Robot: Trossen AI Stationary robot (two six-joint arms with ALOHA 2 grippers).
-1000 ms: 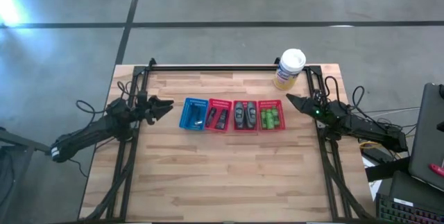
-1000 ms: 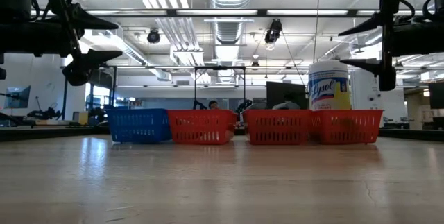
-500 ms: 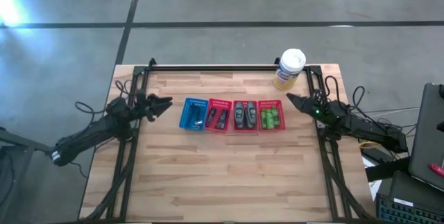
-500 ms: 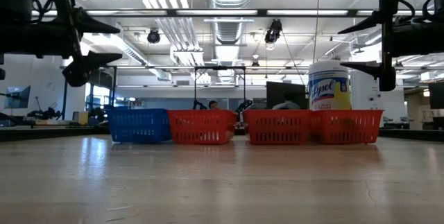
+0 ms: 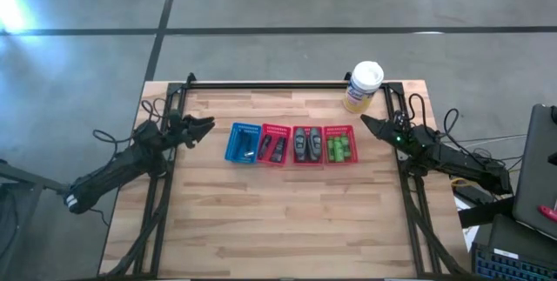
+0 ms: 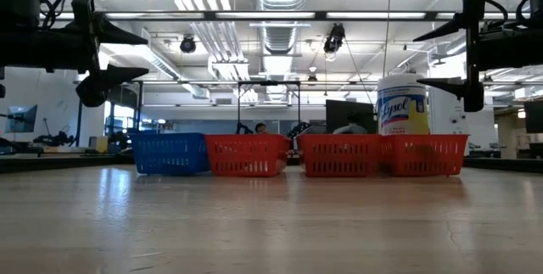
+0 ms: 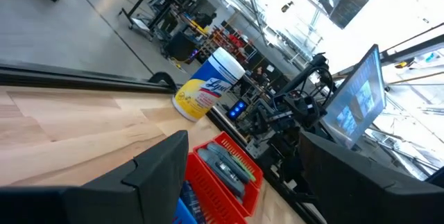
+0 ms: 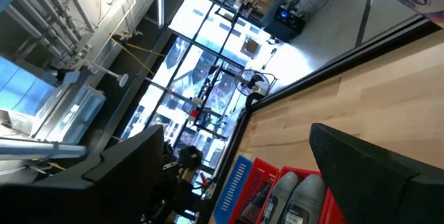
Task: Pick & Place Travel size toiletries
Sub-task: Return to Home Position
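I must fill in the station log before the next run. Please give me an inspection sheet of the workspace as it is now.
Surface: wooden table, with four baskets in a row.
Job's things: green bottles in the right red basket; grey oval pieces in the middle red basket; dark items in the left red basket; small dark item in the blue basket.
Clutter: canister at the far right corner.
Grippers: left gripper and right gripper are open, empty and raised at the table's sides.
Cables: cables loop along both arms, away from the baskets.
Surroundings: laptop beside the table's right side.
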